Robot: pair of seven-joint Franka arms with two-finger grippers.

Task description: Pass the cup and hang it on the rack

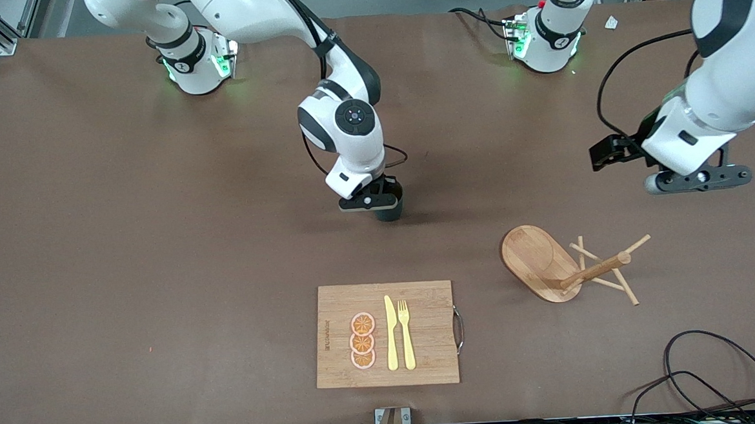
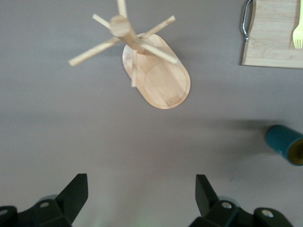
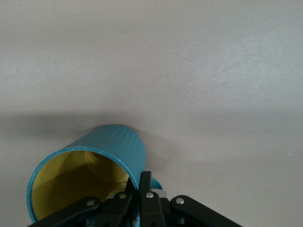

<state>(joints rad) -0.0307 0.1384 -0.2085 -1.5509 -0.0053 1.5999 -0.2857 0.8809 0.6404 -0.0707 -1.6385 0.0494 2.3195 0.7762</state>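
We have the right gripper (image 1: 377,202) down at mid-table, fingers pinched on the cup (image 1: 390,209) at its rim by the handle. The cup looks seated on the table or barely off it, hard to say from the front view. Its axis is upright, mouth toward the wrist, with the yellow inside showing in the right wrist view (image 3: 71,189).

The left gripper (image 1: 695,179) hangs over bare table toward the left arm's end, fingers (image 2: 71,194) spread wide and empty, and it is moving. The cup (image 2: 286,144) lies well apart from it, toward the right arm's end.

The rack (image 1: 541,261) stands nearer the front camera than the left gripper, pegs (image 1: 627,286) fanned toward the left arm's end. The cutting board (image 1: 424,358) sits near the front edge, out of the way.

The hand-off lane between the grippers is open table. We judge the pegs to be the only snag risk.
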